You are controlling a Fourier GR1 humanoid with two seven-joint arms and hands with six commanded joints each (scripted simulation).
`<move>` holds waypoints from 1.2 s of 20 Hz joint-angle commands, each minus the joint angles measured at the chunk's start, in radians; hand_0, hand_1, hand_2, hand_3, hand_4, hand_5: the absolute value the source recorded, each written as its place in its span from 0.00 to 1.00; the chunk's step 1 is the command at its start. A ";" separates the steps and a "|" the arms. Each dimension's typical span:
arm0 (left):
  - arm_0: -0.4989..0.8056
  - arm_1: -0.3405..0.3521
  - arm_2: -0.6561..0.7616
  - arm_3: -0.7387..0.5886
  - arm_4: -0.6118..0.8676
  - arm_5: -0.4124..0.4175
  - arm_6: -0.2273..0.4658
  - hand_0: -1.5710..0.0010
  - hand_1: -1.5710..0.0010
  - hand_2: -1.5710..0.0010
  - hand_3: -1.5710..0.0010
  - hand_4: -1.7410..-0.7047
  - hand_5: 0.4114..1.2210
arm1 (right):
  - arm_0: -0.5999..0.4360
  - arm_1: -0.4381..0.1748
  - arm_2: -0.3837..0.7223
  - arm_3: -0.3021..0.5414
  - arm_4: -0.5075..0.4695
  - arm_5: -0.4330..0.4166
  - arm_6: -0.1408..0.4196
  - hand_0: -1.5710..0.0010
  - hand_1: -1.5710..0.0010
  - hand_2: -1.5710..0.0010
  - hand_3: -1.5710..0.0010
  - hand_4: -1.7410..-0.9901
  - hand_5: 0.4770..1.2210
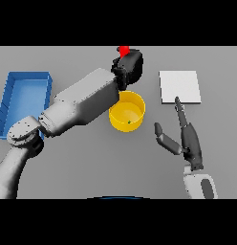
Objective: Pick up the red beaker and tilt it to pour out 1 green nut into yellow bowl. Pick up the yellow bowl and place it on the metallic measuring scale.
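Meanwhile, left robot hand [128,66] clamps red beaker [123,50] beyond yellow bowl [137,104]; right robot hand [189,139] splayed.

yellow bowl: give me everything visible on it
The yellow bowl is round, with straight walls and an open top. It looks like smooth plastic and stands upright on the grey table near the middle. A small green nut lies on its floor near the front wall. The left arm crosses over its upper left rim and hides that part; contact cannot be told. The left hand is beyond it, around the red beaker. The scale lies to its right, apart.
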 commanded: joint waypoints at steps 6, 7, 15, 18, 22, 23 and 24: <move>-0.138 0.062 0.167 0.096 0.080 0.001 0.015 0.00 0.00 0.00 0.35 0.01 1.00 | 0.008 -0.002 0.008 -0.010 0.021 -0.011 -0.007 1.00 1.00 1.00 1.00 0.95 0.27; -0.154 0.082 0.215 0.131 0.112 0.038 -0.001 0.00 0.00 0.00 0.28 0.01 1.00 | 0.009 -0.005 0.004 -0.004 0.019 -0.011 -0.005 1.00 1.00 1.00 1.00 0.96 0.27; -0.198 0.242 0.639 0.320 0.418 0.052 0.180 0.00 0.00 0.00 0.08 0.00 1.00 | -0.010 0.006 0.000 0.004 -0.016 0.003 -0.007 1.00 1.00 1.00 1.00 0.98 0.26; -0.128 0.329 0.771 0.329 0.537 0.131 0.244 0.00 0.00 0.00 0.08 0.00 1.00 | -0.008 0.020 0.001 0.017 -0.029 0.003 -0.022 1.00 1.00 1.00 1.00 0.99 0.25; 0.015 0.420 0.909 0.304 0.675 0.220 0.336 0.00 0.00 0.00 0.09 0.00 1.00 | -0.023 0.007 -0.002 0.016 -0.019 0.001 -0.006 1.00 1.00 1.00 1.00 0.93 0.24; 0.049 0.430 0.951 0.293 0.718 0.239 0.380 0.00 0.00 0.00 0.09 0.00 1.00 | -0.039 0.008 -0.003 0.023 -0.019 0.000 0.004 1.00 1.00 1.00 1.00 0.92 0.24; 0.088 0.436 0.983 0.271 0.756 0.255 0.390 0.00 0.00 0.00 0.08 0.00 1.00 | -0.027 0.004 -0.005 0.023 -0.021 0.000 -0.005 1.00 1.00 1.00 1.00 0.91 0.24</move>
